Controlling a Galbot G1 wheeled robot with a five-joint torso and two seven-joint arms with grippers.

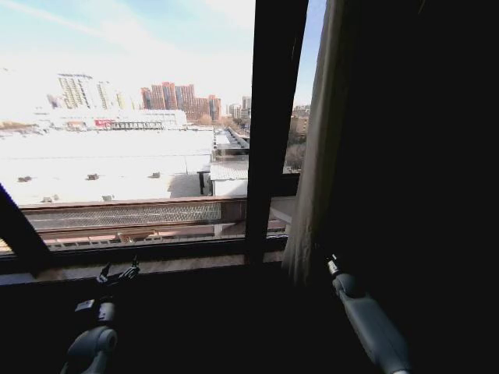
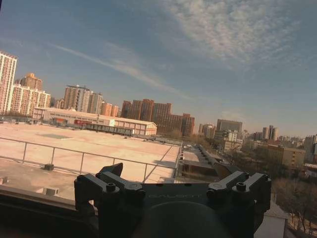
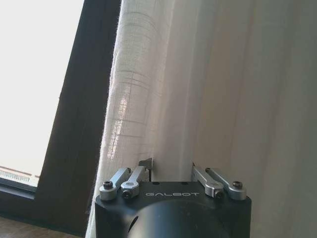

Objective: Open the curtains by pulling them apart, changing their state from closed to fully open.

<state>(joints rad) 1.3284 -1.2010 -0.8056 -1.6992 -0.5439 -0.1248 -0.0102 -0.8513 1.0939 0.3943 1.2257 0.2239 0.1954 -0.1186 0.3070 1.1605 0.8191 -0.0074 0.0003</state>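
Now most of the window is bare. My right tool (image 3: 171, 171) is nearly closed, at the bunched curtain (image 1: 316, 164) by the black frame bar (image 1: 269, 117). My left tool (image 2: 171, 186) waits spread and empty near the sill. Little pulling looks left.

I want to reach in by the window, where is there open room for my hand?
Open: the sill strip between the left gripper and the black window frame bar. Crowded: right of that bar, where the right gripper has its nearly closed fingers at the bunched curtain.
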